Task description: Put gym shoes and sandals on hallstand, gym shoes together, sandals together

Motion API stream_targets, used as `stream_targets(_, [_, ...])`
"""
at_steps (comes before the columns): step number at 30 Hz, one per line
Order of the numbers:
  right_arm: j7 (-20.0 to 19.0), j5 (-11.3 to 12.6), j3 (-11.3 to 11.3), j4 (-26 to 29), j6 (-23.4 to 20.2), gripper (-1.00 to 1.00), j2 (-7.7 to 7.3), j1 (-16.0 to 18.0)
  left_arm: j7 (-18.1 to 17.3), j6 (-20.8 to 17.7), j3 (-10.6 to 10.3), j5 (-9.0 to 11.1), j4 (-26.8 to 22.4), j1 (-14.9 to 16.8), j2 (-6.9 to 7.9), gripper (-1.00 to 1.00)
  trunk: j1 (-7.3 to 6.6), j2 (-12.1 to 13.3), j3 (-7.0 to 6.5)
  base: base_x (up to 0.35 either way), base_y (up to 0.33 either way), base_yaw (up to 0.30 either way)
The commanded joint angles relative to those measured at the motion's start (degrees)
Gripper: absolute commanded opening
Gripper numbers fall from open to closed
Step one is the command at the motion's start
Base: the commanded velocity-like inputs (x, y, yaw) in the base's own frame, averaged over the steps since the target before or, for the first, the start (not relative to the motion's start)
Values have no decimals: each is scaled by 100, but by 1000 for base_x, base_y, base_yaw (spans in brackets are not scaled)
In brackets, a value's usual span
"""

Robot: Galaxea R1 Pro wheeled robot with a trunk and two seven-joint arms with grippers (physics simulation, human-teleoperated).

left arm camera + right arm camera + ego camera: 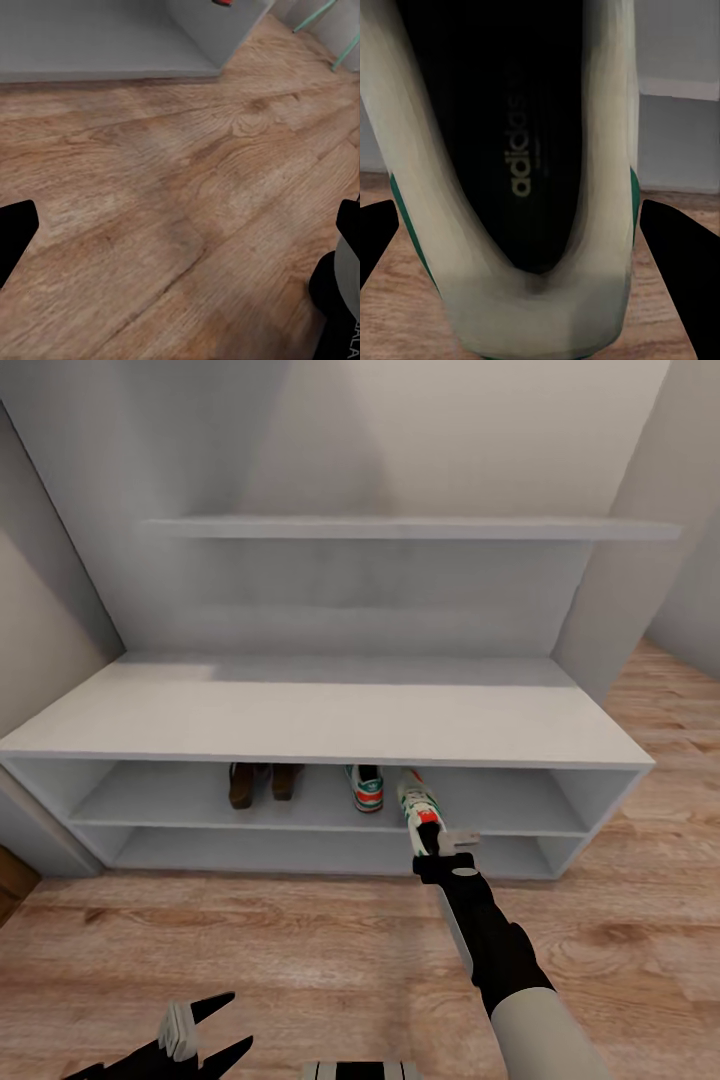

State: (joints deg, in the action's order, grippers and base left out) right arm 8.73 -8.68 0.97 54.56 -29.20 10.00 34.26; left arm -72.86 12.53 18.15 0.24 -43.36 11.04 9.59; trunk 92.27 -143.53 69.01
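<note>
Hallstand (320, 720): upper shelf slot holds two dark brown sandals (262, 782) side by side, with one gym shoe (366, 787) just to their right. Second gym shoe (419, 808), off-white with green stripe, is clamped at its heel by the right pincer (444, 844), its toe reaching into the same slot beside the first shoe, tilted. The right wrist view looks into its dark insole (514, 135). Left pincer (200, 1032) hangs low over the corridor floor (300, 960), fingers spread apart, holding nothing.
</note>
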Motion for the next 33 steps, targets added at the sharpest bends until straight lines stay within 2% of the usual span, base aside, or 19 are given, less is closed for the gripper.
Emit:
stream_targets(1, [6, -46, 9, 5, -41, -100, 0, 2, -18, 30, 9, 2, 3, 3, -1, 100, 0, -2, 5, 69, 11, 0])
stream_targets(9, [6, -46, 9, 3, -41, -100, 0, 2, -18, 30, 5, 2, 8, 3, -1, 100, 0, -2, 5, 31, 3, 0])
stream_targets(19, [6, -46, 9, 7, -41, -100, 0, 2, 35, 30, -4, -1, 5, 3, -4, 100, 0, -2, 5, 209, 0, 0])
stream_targets(33, [6, -46, 1, -6, -34, -100, 0, 2, 54, 30, -4, -6, 7, 3, -1, 100, 0, -2, 5, 53, 0, 0])
